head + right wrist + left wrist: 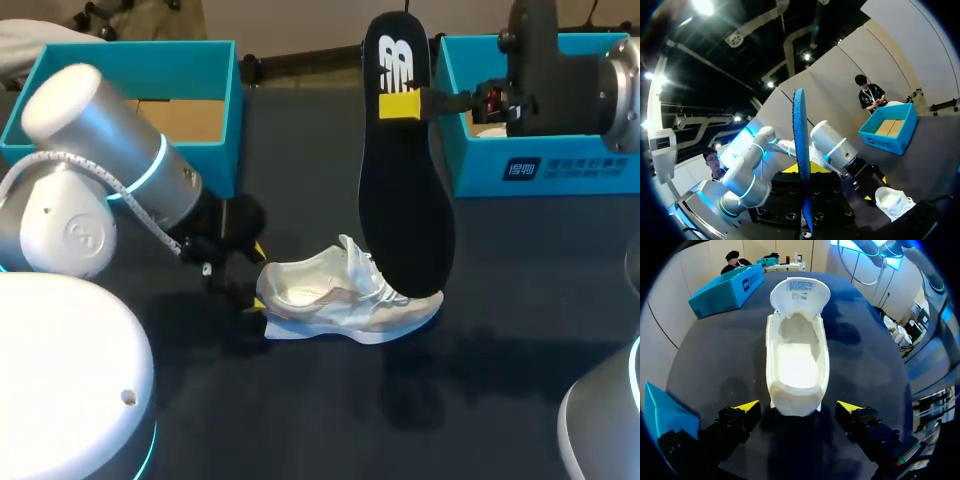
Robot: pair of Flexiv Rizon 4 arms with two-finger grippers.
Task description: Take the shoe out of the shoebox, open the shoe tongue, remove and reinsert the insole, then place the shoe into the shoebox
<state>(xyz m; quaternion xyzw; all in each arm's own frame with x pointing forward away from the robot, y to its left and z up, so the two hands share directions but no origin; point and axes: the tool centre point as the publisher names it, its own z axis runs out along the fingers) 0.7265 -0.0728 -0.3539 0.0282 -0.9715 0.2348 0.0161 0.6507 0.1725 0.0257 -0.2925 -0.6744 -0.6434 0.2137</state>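
— What is hidden or hard to make out?
— From the head view, the left gripper [256, 278] is largely clear of its own arm, and its black body and yellow tips are seen. The far finger of the right gripper [400, 105] is concealed behind the insole [405, 200]. The toe of the shoe [315, 290] is in view just below the insole's lower end, but contact between them cannot be judged.

— How are the grippers found?
— The left gripper is spread wide, one tip at each side of the shoe's heel with a gap on both sides, and nothing is gripped. The right gripper is closed on the insole near its upper end, and the insole is held upright over the shoe.

— And the materials?
— The shoe is white fabric and lies on the dark table [480, 350], its tongue folded forward and a pale, smooth bed exposed. The insole is thin and flat with a black face. The two teal shoeboxes [140, 52] [560, 170] are left open.
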